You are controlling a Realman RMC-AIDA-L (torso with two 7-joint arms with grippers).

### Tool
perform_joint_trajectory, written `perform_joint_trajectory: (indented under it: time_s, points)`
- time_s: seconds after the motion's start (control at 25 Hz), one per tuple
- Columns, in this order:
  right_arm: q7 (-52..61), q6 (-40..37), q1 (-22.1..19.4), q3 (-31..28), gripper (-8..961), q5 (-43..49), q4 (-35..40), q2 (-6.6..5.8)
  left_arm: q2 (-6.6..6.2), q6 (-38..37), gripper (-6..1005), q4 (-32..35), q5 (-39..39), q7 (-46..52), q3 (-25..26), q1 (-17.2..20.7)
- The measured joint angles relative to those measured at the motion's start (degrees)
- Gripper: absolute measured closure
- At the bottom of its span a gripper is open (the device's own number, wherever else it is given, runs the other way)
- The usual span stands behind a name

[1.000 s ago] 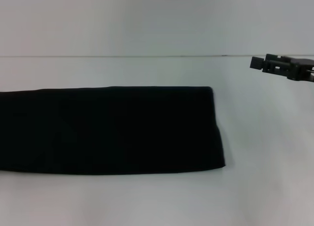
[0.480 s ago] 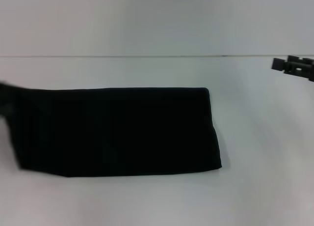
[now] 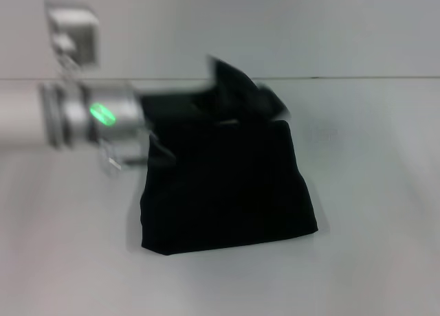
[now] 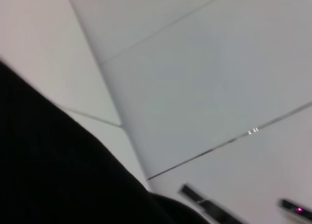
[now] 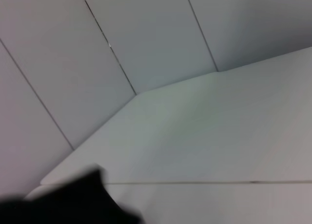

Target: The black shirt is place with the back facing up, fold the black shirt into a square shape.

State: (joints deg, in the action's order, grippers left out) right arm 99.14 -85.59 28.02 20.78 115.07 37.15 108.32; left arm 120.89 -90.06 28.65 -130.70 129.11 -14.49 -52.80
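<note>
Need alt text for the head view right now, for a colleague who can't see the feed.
The large black soft-fabric T-shirt lies on the white table, its left part lifted and carried over its far edge by the silver left arm, whose end effector is hidden in cloth. The right arm is out of view.

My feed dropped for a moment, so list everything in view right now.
shirt: one, black, centre of the table, its left end lifted and carried over the rest toward the right.
table: one, white, under the shirt.
wall: white panels behind the table.
left arm: one, silver with a green light, reaching in from the left above the shirt; its tool is hidden in the fabric.
right arm: not in the head view.
</note>
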Motion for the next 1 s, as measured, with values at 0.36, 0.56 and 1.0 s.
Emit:
perform_joint_trajectory:
  time_s: [0.36,0.56,1.0]
  points:
    - [-0.2,-0.3,-0.4,0.3,71,0.2,0.0,-1.06,3.42,12.3,917,-22.2,11.6,-26.0,0.5,5.6]
    - [0.4,-0.2,0.4,0.8,71,1.9,-0.1,-0.98,3.60,1.8,750,-25.6,14.6,-32.6,0.6,5.8]
    - [15.6,-0.2,7.4,4.9,72,15.0,-0.5,-1.43,1.38,-0.6,305,-11.3,16.9,-26.7,0.8,11.0]
